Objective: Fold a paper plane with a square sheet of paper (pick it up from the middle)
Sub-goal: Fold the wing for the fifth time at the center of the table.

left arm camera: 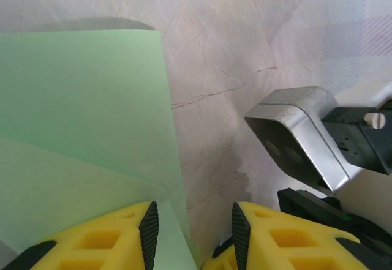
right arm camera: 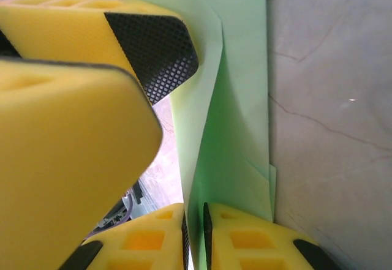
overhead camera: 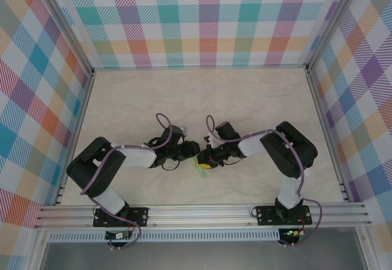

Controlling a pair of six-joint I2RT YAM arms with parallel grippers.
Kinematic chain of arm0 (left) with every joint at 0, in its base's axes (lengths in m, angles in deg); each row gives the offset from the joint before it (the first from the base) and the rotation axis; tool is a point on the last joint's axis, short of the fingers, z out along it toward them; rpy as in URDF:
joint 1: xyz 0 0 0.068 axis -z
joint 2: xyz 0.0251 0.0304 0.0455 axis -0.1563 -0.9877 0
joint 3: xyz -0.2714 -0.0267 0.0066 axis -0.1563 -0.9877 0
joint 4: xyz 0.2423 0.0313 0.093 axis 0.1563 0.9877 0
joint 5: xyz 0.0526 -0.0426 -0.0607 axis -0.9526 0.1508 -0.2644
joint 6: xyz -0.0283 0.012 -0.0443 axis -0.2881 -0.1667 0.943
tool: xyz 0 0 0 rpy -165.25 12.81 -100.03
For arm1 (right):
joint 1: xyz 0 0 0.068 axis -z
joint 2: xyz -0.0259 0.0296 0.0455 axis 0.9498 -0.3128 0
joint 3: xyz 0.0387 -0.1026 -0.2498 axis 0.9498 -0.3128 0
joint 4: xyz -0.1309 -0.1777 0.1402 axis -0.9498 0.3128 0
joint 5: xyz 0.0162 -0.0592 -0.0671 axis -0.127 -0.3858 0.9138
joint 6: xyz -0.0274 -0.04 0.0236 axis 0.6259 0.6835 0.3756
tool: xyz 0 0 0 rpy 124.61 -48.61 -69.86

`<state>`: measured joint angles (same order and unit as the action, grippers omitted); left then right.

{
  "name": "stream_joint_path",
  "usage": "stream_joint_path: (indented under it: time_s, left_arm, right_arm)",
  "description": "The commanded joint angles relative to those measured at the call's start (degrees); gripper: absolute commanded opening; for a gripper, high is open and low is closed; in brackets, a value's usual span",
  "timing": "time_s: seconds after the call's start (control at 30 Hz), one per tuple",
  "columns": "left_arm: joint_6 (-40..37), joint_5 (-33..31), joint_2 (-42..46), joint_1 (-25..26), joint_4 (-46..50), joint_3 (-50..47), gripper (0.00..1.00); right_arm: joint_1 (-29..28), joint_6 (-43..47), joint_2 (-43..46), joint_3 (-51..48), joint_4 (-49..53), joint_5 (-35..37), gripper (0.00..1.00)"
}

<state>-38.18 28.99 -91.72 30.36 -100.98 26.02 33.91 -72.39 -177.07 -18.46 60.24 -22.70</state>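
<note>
Centrally over the pale marbled table (overhead camera: pixel 245 98), the two arms are meeting tip to tip, boxed in on three sides by checked walls (overhead camera: pixel 208 19). The right gripper (right arm camera: pixel 195 236) has the green paper (right arm camera: pixel 239 129) between its fingers but is not yet closed on it. In the right wrist view its two yellow fingers (right arm camera: pixel 245 245) are sitting almost together, and the sheet is running down into the narrow slit between their black pads. Seen from there, the paper is standing on edge, already folded. Its overlapping layers are rising away from the fingers, and its right side is lying close to the table. The left gripper (left arm camera: pixel 191 236) is standing with its jaws parted. A clear gap is showing between its pads, and the right edge of the paper is slanting down into that gap without being clamped. In the left wrist view most of the sheet is spreading out to the left beyond the gripper's left-hand finger (left arm camera: pixel 92 242), with a diagonal fold line crossing it. A silver and black part of the right arm (left arm camera: pixel 300 135) is sitting to the right of the paper, apart from it.
</note>
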Motion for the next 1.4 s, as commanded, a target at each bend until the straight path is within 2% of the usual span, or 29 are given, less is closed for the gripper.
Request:
stream_joint_path:
  time_s: [0.0,0.13,0.33,0.5,0.73,0.9,1.37]
  left_arm:
    - [-1.6,0.5,-0.2,0.6,0.4,0.9,0.39]
    - [-1.1,1.0,3.4,0.6,-0.2,0.7,0.43]
    - [-1.4,-2.7,12.0,0.6,2.6,-0.1,0.47]
    - [-0.9,-4.1,14.5,0.6,3.9,-1.6,0.48]
    - [-1.0,-2.7,13.5,0.6,2.1,-3.2,0.48]
    - [-1.1,-0.1,9.6,0.6,-1.3,-2.8,0.47]
    - [-1.9,0.3,3.8,0.6,-5.1,-2.4,0.48]
  right_arm:
    - [0.2,1.4,0.7,0.3,4.3,3.6,0.14]
    - [0.2,1.0,0.4,-0.3,4.3,4.9,0.09]
    - [0.2,-5.1,0.5,-3.5,-4.3,4.7,0.06]
    - [0.2,-8.2,0.8,-5.7,-9.1,5.4,0.06]
    - [0.2,-10.0,0.7,-6.8,-9.3,6.8,0.06]
    - [0.2,-11.2,0.2,-7.9,-10.1,7.9,0.06]
    - [0.2,-13.0,0.3,-9.7,-10.4,9.8,0.06]
